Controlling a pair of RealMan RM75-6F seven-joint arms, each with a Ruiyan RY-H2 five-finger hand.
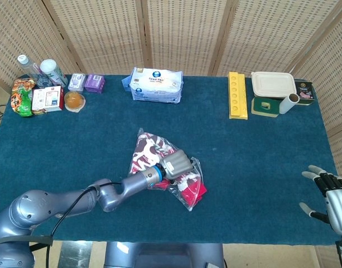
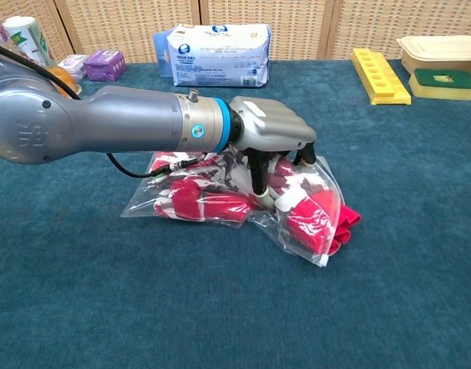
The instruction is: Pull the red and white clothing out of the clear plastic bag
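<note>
At the far left of the blue worktop (image 1: 59, 145) stood a cluster of small things: two bottles (image 1: 39, 70), a green packet (image 1: 23, 97), a small box (image 1: 47, 100) and two purple packs (image 1: 86, 82). Further along the back edge lay a pack of wet wipes (image 1: 156, 85).

The left hand (image 1: 177, 164) was pressed down on the clear plastic bag (image 2: 220, 201) near the middle of the worktop. Its fingers (image 2: 259, 171) were curled downward, bunching the plastic and the fabric under it; I took it to be gripping the bag. The red and white clothing (image 2: 312, 219) was still inside the bag, with a red fold poking out at the bag's right-hand end.

Toward the right rear sat a yellow tray (image 1: 237, 95), a lidded white container (image 1: 273, 84) and a white roll (image 1: 288, 103).

The right hand (image 1: 330, 198) hovered at the worktop's near right corner, well apart from the bag, its fingers (image 1: 314, 174) spread and holding nothing.
</note>
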